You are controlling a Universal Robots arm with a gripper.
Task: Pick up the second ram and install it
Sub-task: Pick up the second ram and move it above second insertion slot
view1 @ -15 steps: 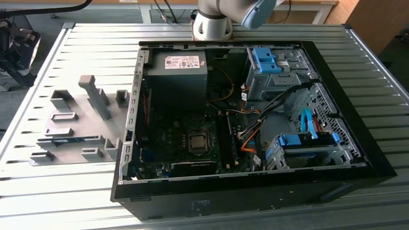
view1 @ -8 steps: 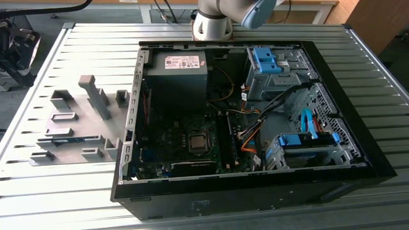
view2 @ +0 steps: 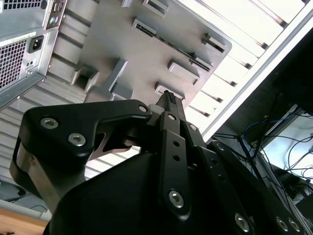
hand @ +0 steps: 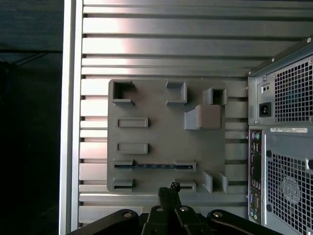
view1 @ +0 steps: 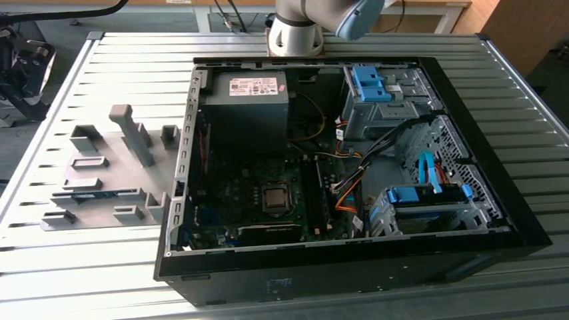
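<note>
The gripper (hand: 171, 187) is hanging over the grey fixture tray (hand: 156, 132) in the first wrist view, its fingers (hand: 165, 196) pressing together at the tips and carrying nothing. In the second wrist view the gripper (view2: 168, 98) is showing that same pinched-in look, dark linkage running up to one narrow tip above the tray (view2: 112, 29). The second ram (hand: 149, 166) is lying flat in the tray, a thin green-blue strip bridging two low grey holders, and the fingertips are sitting just beside it, apart from it, over the neighbouring row of holders. In the exterior view the ram (view1: 98, 195) is resting towards the near end of the tray (view1: 106, 160), away from the tall upright block (view1: 138, 137). The tray is sitting on the slatted metal table (view1: 89, 267), at the exterior view's left of the open computer case (view1: 356, 273), just beside its wall. Inside the case two bright blue drive brackets (view1: 369, 83) are showing along the exterior view's right side. The arm's base (view1: 298, 30) is standing at the far edge of the table, behind the case.
</note>
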